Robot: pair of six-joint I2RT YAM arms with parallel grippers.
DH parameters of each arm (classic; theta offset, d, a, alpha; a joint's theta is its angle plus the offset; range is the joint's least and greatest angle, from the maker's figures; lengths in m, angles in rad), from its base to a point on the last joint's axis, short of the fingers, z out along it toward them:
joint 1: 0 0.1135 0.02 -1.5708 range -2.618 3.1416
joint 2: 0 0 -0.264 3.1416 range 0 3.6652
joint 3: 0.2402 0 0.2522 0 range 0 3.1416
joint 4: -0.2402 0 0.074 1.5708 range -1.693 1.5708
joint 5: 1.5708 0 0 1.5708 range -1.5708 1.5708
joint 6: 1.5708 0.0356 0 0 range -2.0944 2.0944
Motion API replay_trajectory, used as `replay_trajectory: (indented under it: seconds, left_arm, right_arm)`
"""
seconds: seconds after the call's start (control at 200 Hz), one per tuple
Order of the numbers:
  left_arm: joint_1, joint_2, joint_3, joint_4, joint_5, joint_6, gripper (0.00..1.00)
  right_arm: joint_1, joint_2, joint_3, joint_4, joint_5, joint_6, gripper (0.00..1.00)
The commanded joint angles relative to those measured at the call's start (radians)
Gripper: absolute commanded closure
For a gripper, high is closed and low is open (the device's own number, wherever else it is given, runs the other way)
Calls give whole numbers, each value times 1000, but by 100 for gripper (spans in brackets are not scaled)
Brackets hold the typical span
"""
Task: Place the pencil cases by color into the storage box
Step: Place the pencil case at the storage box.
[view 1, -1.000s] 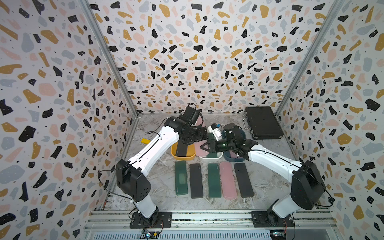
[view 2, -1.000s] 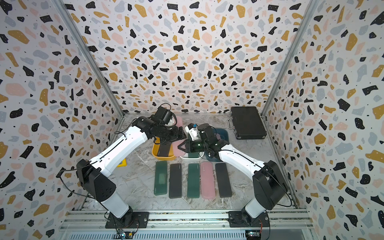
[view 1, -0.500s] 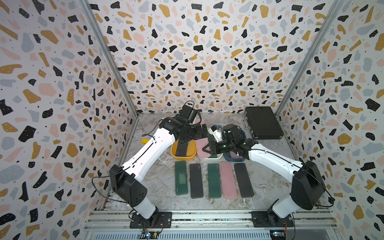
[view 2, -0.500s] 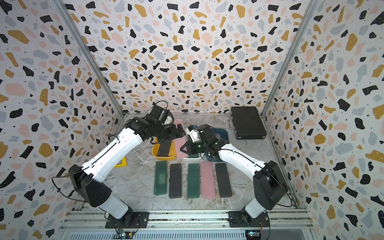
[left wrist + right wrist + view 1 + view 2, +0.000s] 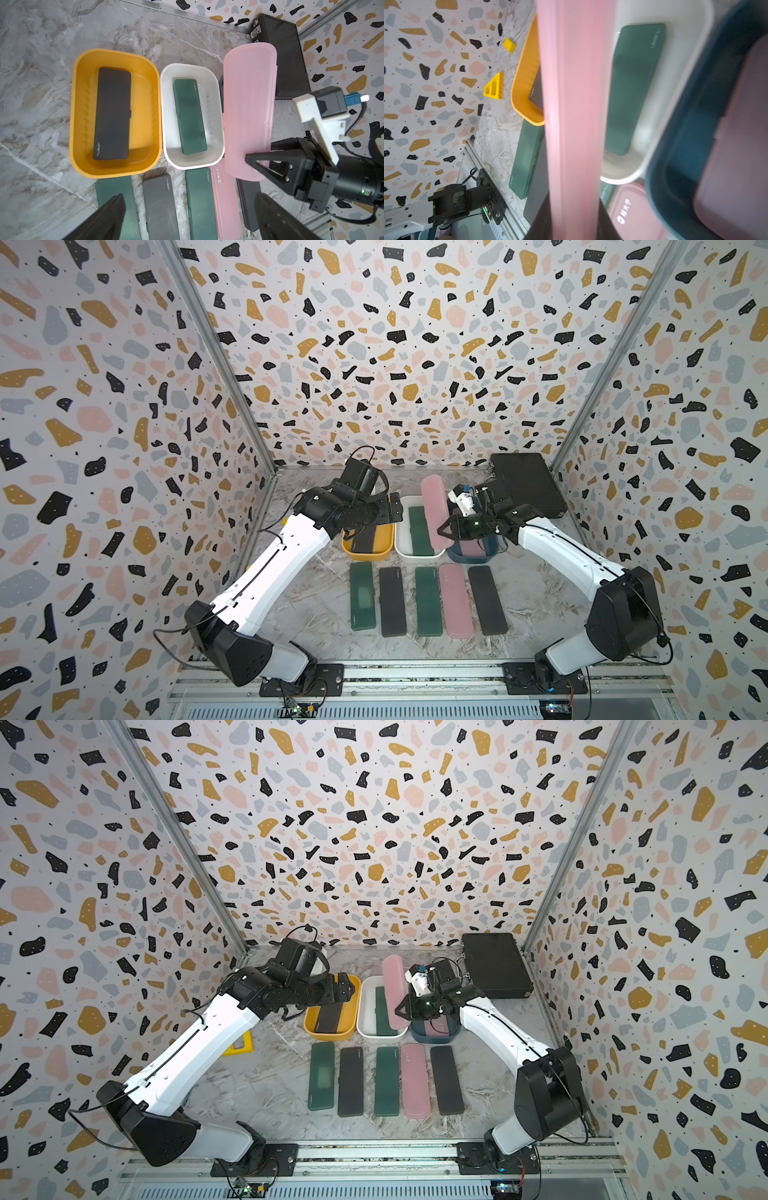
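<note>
Our right gripper (image 5: 446,531) clamps a pink pencil case (image 5: 434,506) stretching ahead of it above the white bin (image 5: 417,555) rim; our left gripper (image 5: 390,512) gapes wide, empty, yellow bin (image 5: 368,556) below.

My arms (image 5: 291,556) wear white shells between bulky black joints (image 5: 232,639), on black plates (image 5: 330,678) bolted to the silver rail (image 5: 415,673). Far from that rail, my right gripper (image 5: 249,164) has black triangular fingers (image 5: 270,158), tiny screws (image 5: 289,166), a white camera bracket (image 5: 318,124).
</note>
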Motion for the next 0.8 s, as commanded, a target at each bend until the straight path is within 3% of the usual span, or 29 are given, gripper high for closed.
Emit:
replay_trajectory:
  seconds: [0.0, 0.255, 0.796]
  left_arm:
    - [-5, -32, -24, -18, -16, 37, 0]
    - [-5, -55, -51, -37, -19, 49, 0]
    - [-4, -50, -56, -49, -34, 77, 0]
  right_arm:
    - [-53, -53, 34, -83, -14, -51, 77]
    - [-150, 4, 25, -91, -31, -53, 77]
    - [-202, 143, 37, -52, -41, -67, 77]
